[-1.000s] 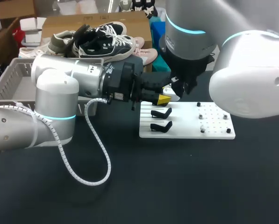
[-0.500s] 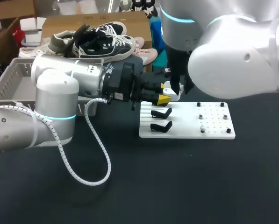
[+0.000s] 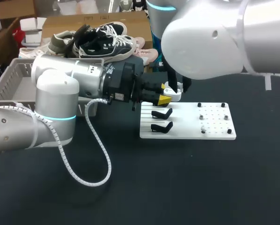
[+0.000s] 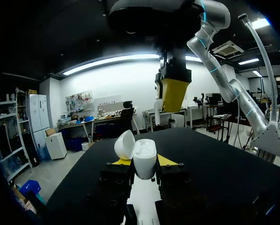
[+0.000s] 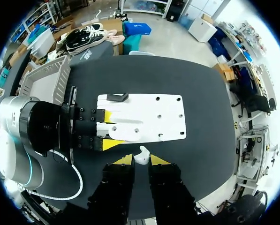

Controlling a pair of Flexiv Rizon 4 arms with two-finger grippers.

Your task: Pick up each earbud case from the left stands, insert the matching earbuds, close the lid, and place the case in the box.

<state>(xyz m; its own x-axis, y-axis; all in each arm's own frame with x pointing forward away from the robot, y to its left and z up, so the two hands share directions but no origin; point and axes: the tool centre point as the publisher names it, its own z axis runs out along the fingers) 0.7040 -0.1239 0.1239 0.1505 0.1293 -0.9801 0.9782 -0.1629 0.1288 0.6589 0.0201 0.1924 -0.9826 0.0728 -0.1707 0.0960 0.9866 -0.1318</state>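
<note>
My left gripper [image 4: 144, 162] is shut on a white earbud case [image 4: 145, 151], held upright with its lid [image 4: 124, 144] swung open. In the head view the left gripper [image 3: 164, 99] holds the case [image 3: 176, 96] just above the far left corner of the white board [image 3: 215, 132]. Directly over the case hangs my right gripper [image 4: 173, 95], shut on a small white earbud [image 4: 157, 106]. In the right wrist view that earbud [image 5: 142, 155] sits between the right gripper's [image 5: 140, 161] yellow tips, a little above the left gripper's fingers [image 5: 109, 115].
Two black stands [image 3: 162, 113] [image 3: 161, 126] sit empty on the board's left half, with small pegs [image 3: 203, 117] on its right half. A grey basket [image 3: 11, 77] stands at the table's far left. My right arm [image 3: 210, 37] looms over the board's far side.
My right arm has swung leftward across the head view, bringing its gripper in over the open case. The left arm and the case have stayed put.
</note>
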